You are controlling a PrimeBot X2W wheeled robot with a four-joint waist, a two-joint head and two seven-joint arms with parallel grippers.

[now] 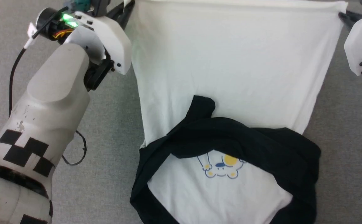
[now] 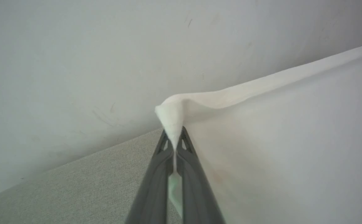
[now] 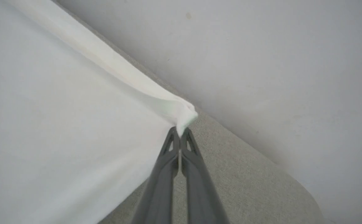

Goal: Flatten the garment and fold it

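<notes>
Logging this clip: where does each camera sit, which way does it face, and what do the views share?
Head view: on the head, looking down at the garment over a grey surface; left forearm, left gripper and right gripper show.
Left wrist view: looks along the left gripper, shut on the garment's white corner, toward a pale wall.
Right wrist view: likewise the right gripper, on the opposite corner.
Shared: the garment's stretched edge.
</notes>
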